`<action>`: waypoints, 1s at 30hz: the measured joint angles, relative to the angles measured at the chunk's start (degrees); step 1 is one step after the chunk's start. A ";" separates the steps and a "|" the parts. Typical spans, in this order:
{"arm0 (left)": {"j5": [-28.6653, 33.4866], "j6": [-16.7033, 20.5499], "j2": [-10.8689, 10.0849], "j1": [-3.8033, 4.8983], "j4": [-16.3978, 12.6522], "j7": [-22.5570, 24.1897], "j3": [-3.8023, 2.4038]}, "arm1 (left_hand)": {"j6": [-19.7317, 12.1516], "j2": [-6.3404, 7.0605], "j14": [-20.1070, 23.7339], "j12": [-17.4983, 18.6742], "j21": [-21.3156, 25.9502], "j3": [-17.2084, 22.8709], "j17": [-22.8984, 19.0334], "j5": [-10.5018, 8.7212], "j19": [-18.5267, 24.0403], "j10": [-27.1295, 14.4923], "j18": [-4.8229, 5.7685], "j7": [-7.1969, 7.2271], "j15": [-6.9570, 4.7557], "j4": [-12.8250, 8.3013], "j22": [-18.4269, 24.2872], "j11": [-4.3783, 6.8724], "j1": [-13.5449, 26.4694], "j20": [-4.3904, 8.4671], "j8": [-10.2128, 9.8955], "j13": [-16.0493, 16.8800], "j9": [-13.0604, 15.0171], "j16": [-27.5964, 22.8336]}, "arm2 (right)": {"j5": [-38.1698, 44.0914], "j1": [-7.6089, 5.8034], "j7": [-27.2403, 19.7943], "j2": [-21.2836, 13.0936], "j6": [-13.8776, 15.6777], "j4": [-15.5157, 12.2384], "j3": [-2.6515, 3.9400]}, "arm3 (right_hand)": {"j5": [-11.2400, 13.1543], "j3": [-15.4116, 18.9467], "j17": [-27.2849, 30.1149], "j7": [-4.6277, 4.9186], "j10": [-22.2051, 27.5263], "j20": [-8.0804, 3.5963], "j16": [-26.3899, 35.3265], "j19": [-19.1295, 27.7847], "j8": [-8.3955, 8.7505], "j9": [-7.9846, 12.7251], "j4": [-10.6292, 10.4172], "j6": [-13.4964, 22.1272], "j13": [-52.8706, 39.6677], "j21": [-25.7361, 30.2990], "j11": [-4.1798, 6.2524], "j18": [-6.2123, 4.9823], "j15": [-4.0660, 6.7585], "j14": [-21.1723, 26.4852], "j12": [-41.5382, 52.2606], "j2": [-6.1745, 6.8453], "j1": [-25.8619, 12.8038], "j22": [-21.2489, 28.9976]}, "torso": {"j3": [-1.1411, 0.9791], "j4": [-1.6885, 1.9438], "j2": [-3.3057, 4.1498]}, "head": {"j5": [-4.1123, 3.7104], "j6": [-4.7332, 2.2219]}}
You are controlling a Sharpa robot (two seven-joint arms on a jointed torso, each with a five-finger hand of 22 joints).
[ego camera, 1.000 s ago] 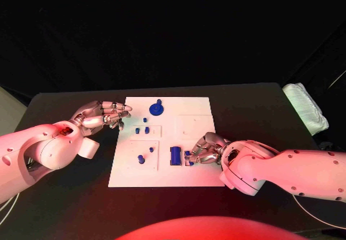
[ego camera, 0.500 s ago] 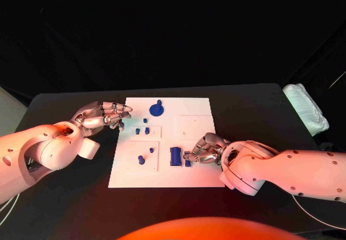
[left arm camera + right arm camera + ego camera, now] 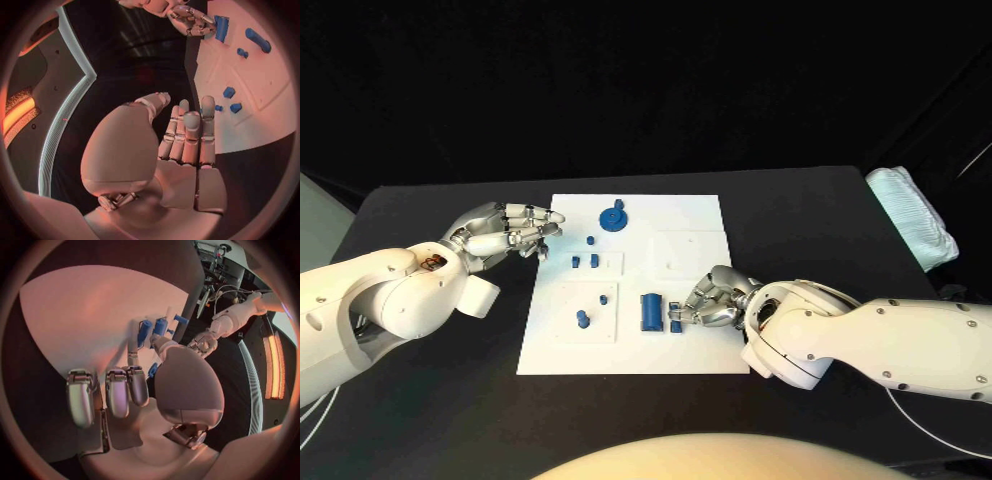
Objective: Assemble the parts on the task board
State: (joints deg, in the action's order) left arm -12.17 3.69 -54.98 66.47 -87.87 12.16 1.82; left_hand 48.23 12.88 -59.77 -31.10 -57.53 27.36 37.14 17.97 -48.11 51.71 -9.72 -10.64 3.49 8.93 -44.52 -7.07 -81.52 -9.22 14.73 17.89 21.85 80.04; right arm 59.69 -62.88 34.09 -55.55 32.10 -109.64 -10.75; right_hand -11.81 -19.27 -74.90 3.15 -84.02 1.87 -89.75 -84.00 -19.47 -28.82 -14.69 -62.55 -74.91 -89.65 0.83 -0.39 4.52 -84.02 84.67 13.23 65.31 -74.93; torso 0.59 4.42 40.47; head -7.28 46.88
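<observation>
The white task board lies mid-table. My right hand rests over its near right part and pinches a small blue part between thumb and finger, right beside an upright blue block. In the right wrist view the pinched part peeks out by the thumb, with the block beyond it. A blue gear-like part lies at the far end, and several small blue parts stand toward the left. My left hand hovers at the board's left edge, fingers side by side, holding nothing.
A pale folded bundle lies at the black table's right edge. A longer blue part stands on the board's near left panel. My left forearm crosses the table's left side, and my right forearm covers its near right.
My right hand has stayed beside the blue block with the small part still pinched. The left hand has stayed where it was.
</observation>
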 measured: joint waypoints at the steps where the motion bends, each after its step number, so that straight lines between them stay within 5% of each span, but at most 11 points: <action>1: 0.00 0.00 0.00 0.00 0.00 -0.01 0.00 | 0.00 0.00 0.00 -0.19 0.00 0.00 0.00 0.00 0.00 0.00 0.00 0.00 0.00 0.00 0.00 0.00 0.00 0.00 0.00 0.00 0.00 0.00 | -0.02 0.00 -0.11 -0.10 -0.24 0.00 0.00 | 0.77 0.17 0.00 0.00 0.00 0.00 0.00 0.00 0.00 0.00 0.29 0.00 0.00 0.00 0.00 0.00 0.00 0.00 -0.06 0.07 0.53 0.00 | -0.01 0.00 0.00 | 0.01 0.00; 9: -0.03 -0.01 -0.03 0.00 0.14 -0.08 0.00 | 0.00 0.00 0.00 -0.34 0.00 0.00 0.00 0.00 0.00 0.00 0.00 0.00 0.00 0.00 0.00 0.00 0.00 0.00 0.00 -0.01 0.00 0.00 | -0.43 0.00 -1.34 -0.66 -2.50 0.01 0.00 | 6.83 3.40 0.00 0.00 0.00 0.00 0.00 0.00 0.22 0.04 -0.26 0.00 0.00 0.00 0.00 0.00 0.00 0.00 -0.35 -0.17 1.60 0.01 | -0.02 -0.04 0.00 | 0.08 -0.04; 15: -0.06 -0.01 -0.02 0.00 0.17 -0.17 0.00 | 0.00 0.00 0.00 -0.33 0.00 0.00 0.01 0.00 0.00 0.00 0.00 0.00 0.00 0.00 0.00 0.00 0.00 0.00 0.00 -0.01 0.00 0.00 | -0.89 0.00 -2.03 -0.75 -3.39 0.38 -0.01 | 6.96 5.83 0.00 0.00 0.00 0.00 0.00 0.00 0.22 0.04 -1.66 0.00 0.00 0.00 0.00 0.00 0.00 0.00 -0.35 -1.04 0.73 0.01 | -0.01 -0.03 0.00 | -0.03 -0.10; 30: -0.11 -0.01 -0.01 0.00 0.21 -0.39 0.00 | 0.00 0.00 0.00 -0.33 0.22 0.00 0.01 0.00 0.00 0.00 0.00 0.00 0.00 0.00 0.00 0.00 0.00 0.00 0.00 0.06 0.00 0.00 | -1.05 -0.13 -3.42 0.27 -4.35 2.74 0.17 | 7.09 5.98 0.00 0.12 0.00 0.00 0.00 0.00 0.42 -0.11 -0.69 0.10 0.00 0.00 0.00 0.00 0.00 0.00 -0.35 -2.46 3.57 0.02 | 0.03 0.05 0.03 | 0.03 -0.07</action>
State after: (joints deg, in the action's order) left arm -12.28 3.68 -54.99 66.47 -87.67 11.77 1.82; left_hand 48.23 12.88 -59.77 -31.44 -57.30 27.36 37.15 17.97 -48.11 51.71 -9.72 -10.63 3.49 8.93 -44.52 -7.07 -81.52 -9.22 14.73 17.94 21.85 80.04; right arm 58.64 -63.01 30.66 -55.28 27.76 -106.90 -10.58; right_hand -4.73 -13.29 -74.90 3.27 -84.02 1.87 -89.75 -84.00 -19.05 -28.93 -15.38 -62.45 -74.91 -89.66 0.83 -0.39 4.52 -84.02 84.32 10.77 68.88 -74.91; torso 0.62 4.47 40.50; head -7.25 46.82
